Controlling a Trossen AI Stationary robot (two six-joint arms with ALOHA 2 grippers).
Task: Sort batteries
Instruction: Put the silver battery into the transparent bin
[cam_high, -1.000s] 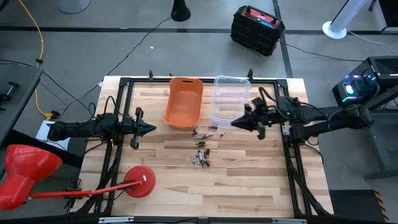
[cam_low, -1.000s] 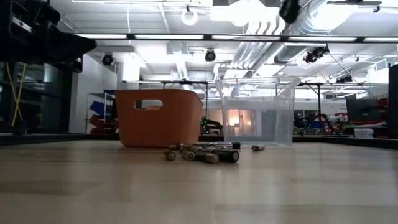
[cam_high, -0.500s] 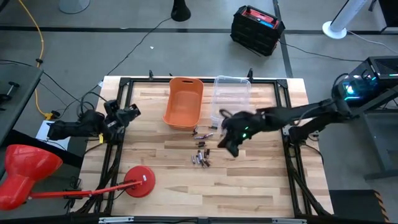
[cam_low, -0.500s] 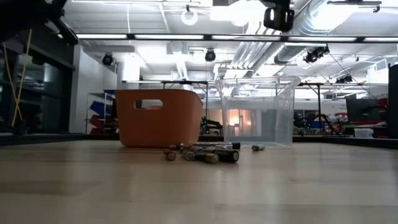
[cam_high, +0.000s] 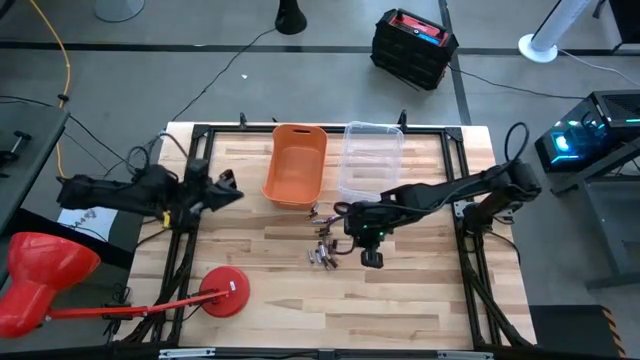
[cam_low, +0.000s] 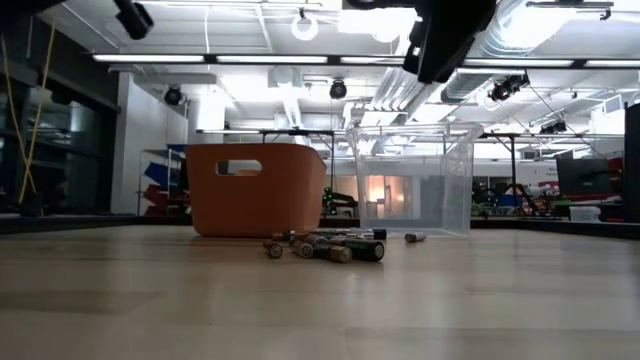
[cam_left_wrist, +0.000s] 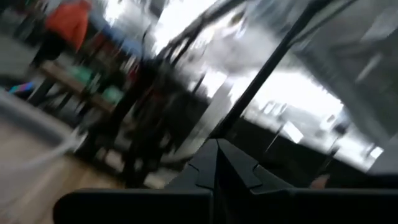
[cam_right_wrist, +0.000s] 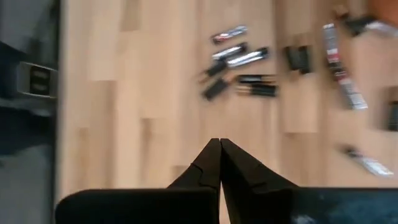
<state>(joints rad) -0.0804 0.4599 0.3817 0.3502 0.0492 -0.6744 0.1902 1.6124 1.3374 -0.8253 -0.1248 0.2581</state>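
Observation:
The batteries (cam_high: 325, 248) lie loose on the wooden table, near of the orange bin (cam_high: 295, 168) and the clear bin (cam_high: 372, 158); the low view shows the batteries (cam_low: 328, 246) in front of both bins. My right gripper (cam_high: 371, 256) hangs shut above bare wood, just right of the batteries. In the right wrist view the shut right gripper (cam_right_wrist: 219, 148) points down at the table, with the batteries (cam_right_wrist: 239, 59) beyond it. My left gripper (cam_high: 230, 192) is shut by the table's left rail, raised high. The left wrist view shows the left gripper (cam_left_wrist: 217, 148) against the room.
A red round-based stand (cam_high: 224, 292) and a red funnel-shaped thing (cam_high: 40, 272) sit at the near left. Black frame rails (cam_high: 468, 262) run along the table's sides. Bare wood (cam_high: 400, 300) stretches near of the batteries.
My right gripper swung from beside the clear bin toward the table's middle and near edge, and tipped to point down at the wood next to the batteries. My left gripper rose and tipped upward by the left rail. The batteries and bins stayed put.

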